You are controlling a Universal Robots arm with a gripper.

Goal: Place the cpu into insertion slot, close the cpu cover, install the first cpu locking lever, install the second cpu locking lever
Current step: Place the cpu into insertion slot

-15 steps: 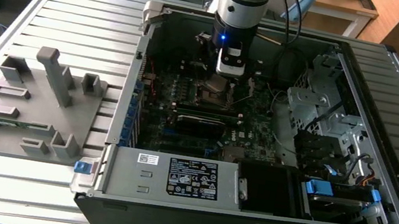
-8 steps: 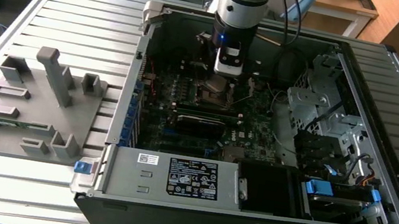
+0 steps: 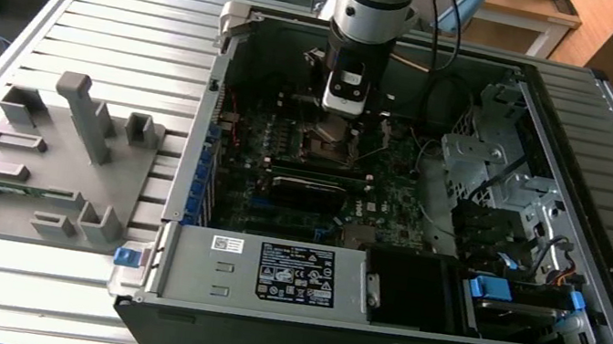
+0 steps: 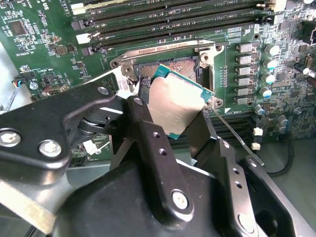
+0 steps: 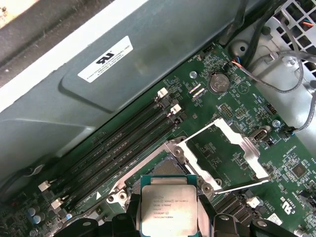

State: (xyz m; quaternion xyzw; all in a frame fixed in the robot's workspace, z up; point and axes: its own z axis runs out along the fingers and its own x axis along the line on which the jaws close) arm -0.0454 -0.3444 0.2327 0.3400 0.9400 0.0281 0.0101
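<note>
Inside the open computer case, my gripper [image 3: 336, 126] hangs over the motherboard. In both wrist views the gripper [image 4: 173, 112] [image 5: 169, 221] is shut on the cpu [image 4: 175, 101] [image 5: 169, 210], a square chip with a dull metal top, pinched by two opposite edges. The chip sits just above the insertion slot [image 4: 170, 65] [image 5: 165, 168], partly covering its dark centre; whether they touch I cannot tell. The cpu cover [image 5: 237, 134], a silver frame with a square window, stands swung open beside the socket. A thin locking lever [image 4: 237, 138] [image 5: 242, 185] sticks out free.
Long black memory slots [image 5: 113, 148] run next to the socket. Case walls [image 3: 210, 120], drive cages [image 3: 493, 160] and cables [image 3: 443, 92] surround the board. A power supply [image 3: 266, 272] sits at the front. A grey fixture plate [image 3: 50, 159] lies at the exterior view's left.
</note>
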